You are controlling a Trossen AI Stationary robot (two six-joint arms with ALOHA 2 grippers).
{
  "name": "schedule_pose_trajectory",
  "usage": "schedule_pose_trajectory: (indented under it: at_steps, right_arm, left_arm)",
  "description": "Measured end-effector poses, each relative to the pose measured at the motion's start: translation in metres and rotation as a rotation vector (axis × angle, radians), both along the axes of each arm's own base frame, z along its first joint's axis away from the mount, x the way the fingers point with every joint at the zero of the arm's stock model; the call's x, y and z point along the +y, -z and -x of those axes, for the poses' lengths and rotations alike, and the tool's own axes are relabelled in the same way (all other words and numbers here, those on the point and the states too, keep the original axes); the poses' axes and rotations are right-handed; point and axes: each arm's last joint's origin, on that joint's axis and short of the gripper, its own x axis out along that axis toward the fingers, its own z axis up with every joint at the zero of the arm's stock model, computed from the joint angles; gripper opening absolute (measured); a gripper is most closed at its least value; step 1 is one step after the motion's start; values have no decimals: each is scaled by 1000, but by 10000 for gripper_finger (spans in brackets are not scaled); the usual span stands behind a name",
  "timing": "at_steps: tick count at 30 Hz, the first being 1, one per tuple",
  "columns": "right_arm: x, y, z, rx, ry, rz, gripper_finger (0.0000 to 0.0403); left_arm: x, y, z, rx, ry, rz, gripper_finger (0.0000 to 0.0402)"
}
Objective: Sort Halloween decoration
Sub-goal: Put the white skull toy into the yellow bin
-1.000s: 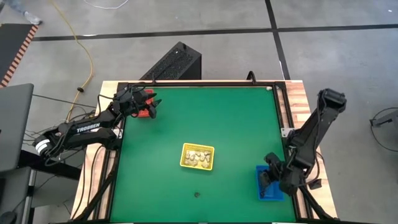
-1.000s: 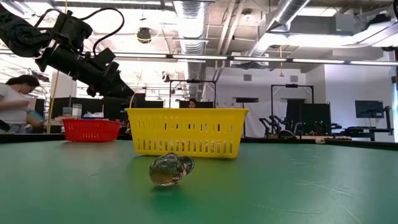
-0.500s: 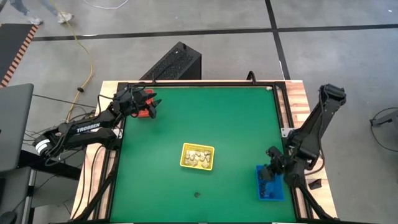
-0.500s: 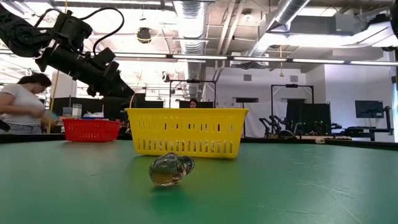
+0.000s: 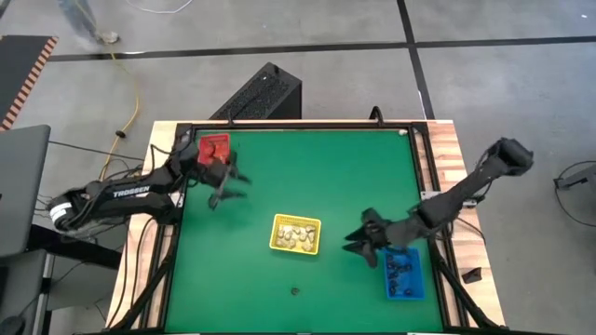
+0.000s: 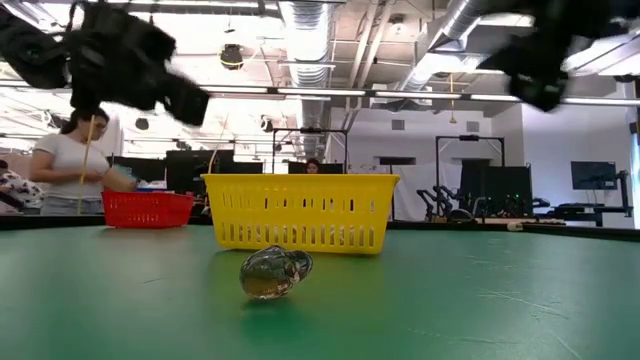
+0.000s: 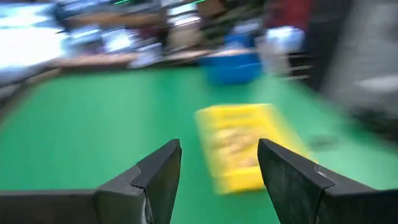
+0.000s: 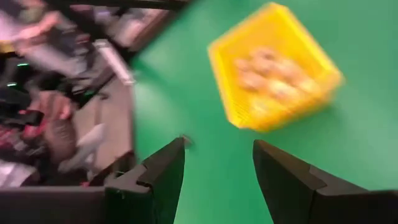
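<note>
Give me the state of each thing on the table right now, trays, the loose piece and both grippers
yellow tray: mid-table, upright, holds pale trinkets.
red tray: far left corner, contents not clear.
blue tray: near right edge, holds dark trinkets.
loose trinket: alone on the green mat, in front of the yellow tray, touching nothing.
left gripper: open, empty, above the mat beside the red tray.
right gripper: open, empty, between the yellow and blue trays.

Grey concrete floor [image 5: 484,84] with dark seams, exposed ceiling ducts [image 6: 310,30], strip lights, distant workbenches.
</note>
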Motion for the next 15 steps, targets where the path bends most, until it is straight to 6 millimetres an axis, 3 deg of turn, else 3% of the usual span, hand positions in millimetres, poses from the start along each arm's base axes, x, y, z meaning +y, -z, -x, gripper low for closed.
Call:
schedule_pose_trajectory:
  at_steps: [3, 6, 11, 15]
  right_arm:
    - [4, 3, -26, -125, -117, 53, 221]
    - [10, 5, -42, -226, -207, 103, 221]
    - [28, 9, -59, -219, -276, 186, 220]
    - [51, 17, -75, -206, -355, 296, 220]
  left_arm:
    - [-28, -8, -12, -64, 239, 7, 204]
    - [-65, -12, -25, -104, 333, -25, 199]
    - [-136, -20, -31, -134, 375, -109, 185]
    - [-178, -20, -30, -108, 324, -156, 177]
